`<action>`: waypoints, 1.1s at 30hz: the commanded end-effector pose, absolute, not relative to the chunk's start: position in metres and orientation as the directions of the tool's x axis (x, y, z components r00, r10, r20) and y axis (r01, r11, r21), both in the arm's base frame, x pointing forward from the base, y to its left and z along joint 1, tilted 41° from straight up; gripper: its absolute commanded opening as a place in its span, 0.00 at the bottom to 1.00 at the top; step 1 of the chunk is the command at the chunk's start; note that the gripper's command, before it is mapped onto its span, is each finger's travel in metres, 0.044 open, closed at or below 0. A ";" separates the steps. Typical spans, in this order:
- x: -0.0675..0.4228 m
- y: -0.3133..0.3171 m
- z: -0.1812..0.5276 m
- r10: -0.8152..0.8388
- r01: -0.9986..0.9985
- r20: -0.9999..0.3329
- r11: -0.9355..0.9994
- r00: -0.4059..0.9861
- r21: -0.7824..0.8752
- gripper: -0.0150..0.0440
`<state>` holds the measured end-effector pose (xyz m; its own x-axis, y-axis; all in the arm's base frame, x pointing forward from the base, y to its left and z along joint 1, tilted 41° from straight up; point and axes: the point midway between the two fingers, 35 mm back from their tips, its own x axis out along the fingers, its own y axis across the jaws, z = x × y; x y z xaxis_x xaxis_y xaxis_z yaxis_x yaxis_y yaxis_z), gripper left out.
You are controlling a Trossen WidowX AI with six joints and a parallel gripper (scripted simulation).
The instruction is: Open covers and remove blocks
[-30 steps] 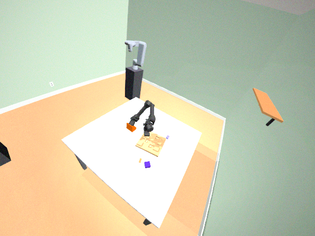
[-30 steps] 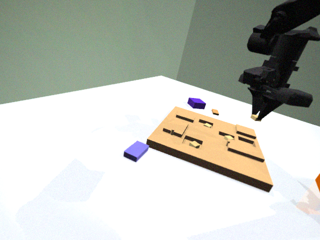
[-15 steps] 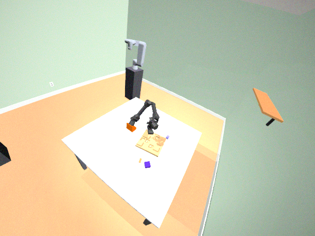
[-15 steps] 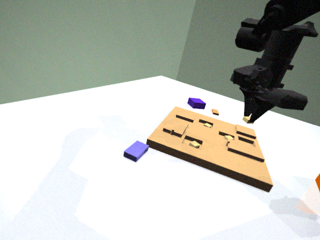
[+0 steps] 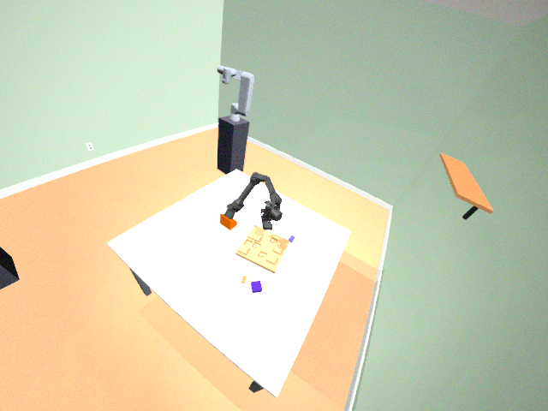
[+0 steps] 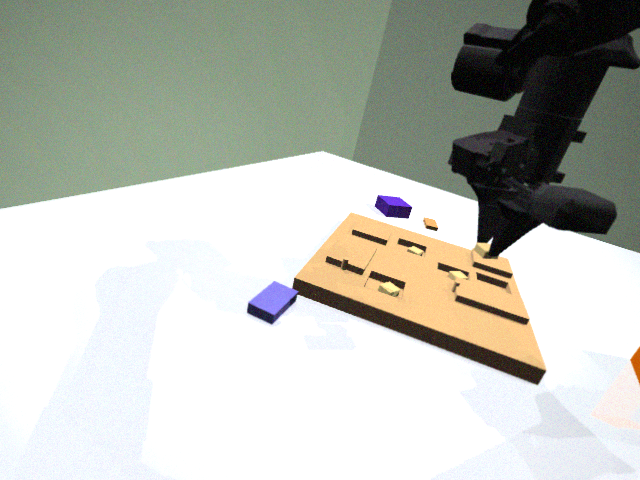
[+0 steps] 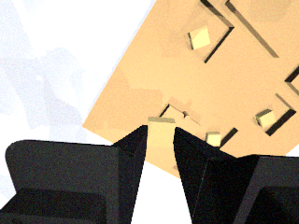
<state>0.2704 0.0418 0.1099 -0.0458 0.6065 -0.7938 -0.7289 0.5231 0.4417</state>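
Note:
The tan puzzle board (image 5: 265, 261) (image 6: 413, 310) (image 7: 140, 79) lies on the white table (image 5: 199, 265) (image 6: 155, 232). My gripper (image 5: 267, 226) (image 6: 491, 251) (image 7: 160, 140) is shut on a small pale tan block (image 6: 482, 249) (image 7: 161, 132) and holds it just above the board's corner nearest the arm's base. Three pale tan blocks (image 6: 415, 250) (image 6: 390, 287) (image 6: 457, 274) sit in open wells; they also show in the wrist view (image 7: 200, 37) (image 7: 265, 118) (image 7: 213, 138). On the table beside the board lie a dark purple block (image 5: 256, 286) (image 6: 393, 205), a small orange block (image 5: 243, 279) (image 6: 430, 223) and a light purple block (image 5: 291, 238) (image 6: 272, 301).
The arm's orange base (image 5: 228, 222) (image 6: 635, 361) stands on the table behind the board. A second grey arm on a dark pedestal (image 5: 233, 141) stands past the table's far corner. An orange shelf (image 5: 464, 181) hangs on the right wall.

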 end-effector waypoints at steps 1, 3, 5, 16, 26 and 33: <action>0.271 0.053 0.122 0.610 -0.729 -0.792 0.526 -0.036 0.438 0.39; 0.270 0.058 0.127 0.611 -0.729 -0.791 0.525 -0.035 0.438 0.39; 0.269 0.064 0.131 0.613 -0.730 -0.790 0.525 -0.035 0.439 0.39; 0.258 0.095 0.158 0.624 -0.731 -0.780 0.516 -0.035 0.446 0.39; 0.242 0.122 0.181 0.640 -0.732 -0.767 0.503 -0.041 0.459 0.39; 0.230 0.137 0.196 0.652 -0.733 -0.757 0.492 -0.047 0.470 0.39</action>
